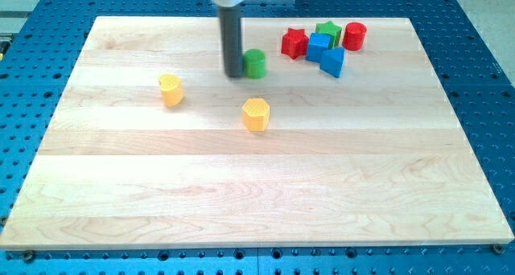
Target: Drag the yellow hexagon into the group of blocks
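Note:
The yellow hexagon [256, 114] lies near the board's middle, below my tip. My tip [233, 73] is the lower end of a dark rod coming down from the view's top; it stands just left of a green cylinder [255, 63], touching or nearly touching it. The group of blocks sits at the view's upper right: a red star [294, 43], a green star [327, 30], a red cylinder [355, 36], a blue cube [319, 47] and a blue triangular block [332, 62]. The hexagon is apart from the group, down and to the left of it.
Another yellow block [170, 90], its shape unclear, stands at the view's left. The wooden board [257, 203] lies on a blue perforated table [483, 34]. The arm's mount shows at the view's top centre.

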`<control>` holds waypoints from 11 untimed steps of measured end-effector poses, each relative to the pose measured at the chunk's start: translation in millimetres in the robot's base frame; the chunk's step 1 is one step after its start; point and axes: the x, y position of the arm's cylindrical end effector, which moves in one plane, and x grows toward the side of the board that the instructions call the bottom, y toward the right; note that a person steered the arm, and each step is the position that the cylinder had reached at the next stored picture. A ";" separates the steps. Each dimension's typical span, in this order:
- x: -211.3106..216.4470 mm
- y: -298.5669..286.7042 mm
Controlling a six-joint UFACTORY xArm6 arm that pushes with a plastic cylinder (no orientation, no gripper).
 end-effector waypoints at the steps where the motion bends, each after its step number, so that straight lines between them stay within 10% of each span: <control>1: 7.5 76.8; 4: 60.2 -244.5; 7: 26.4 15.2; 9: 128.8 -97.2; 11: 85.0 58.5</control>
